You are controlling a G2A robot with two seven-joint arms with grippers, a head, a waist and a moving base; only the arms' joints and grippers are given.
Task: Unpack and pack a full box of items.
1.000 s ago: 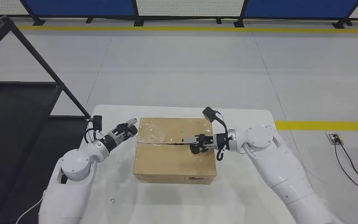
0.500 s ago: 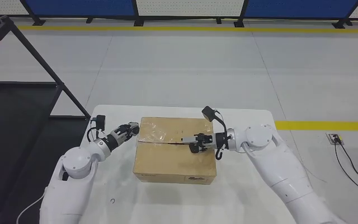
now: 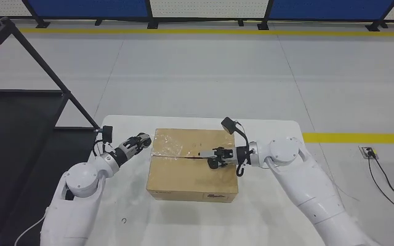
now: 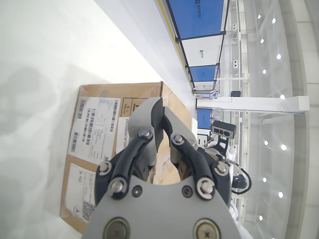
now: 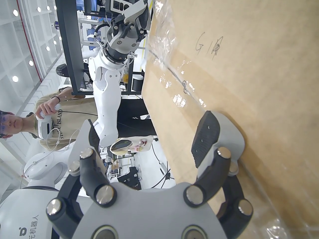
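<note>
The box (image 3: pixel 191 178) stands shut in the middle of the white counter (image 3: pixel 271 203). Clear tape (image 5: pixel 172 68) runs along its top seam, and there is a pen scrawl (image 5: pixel 209 45) on the lid. Printed labels (image 4: pixel 94 125) cover the side that faces the left arm.

The left jaws are at the box's far left top corner, drawn narrow with the pad tips all but meeting and nothing between them. I cannot tell if they touch the cardboard.

The right jaws are over the lid near the seam, toward the right side, and spread wide. One pad (image 5: pixel 205 135) lies against the box top beside the tape. The other pad (image 5: pixel 93 135) stands well clear of the lid, and nothing is held.
</note>
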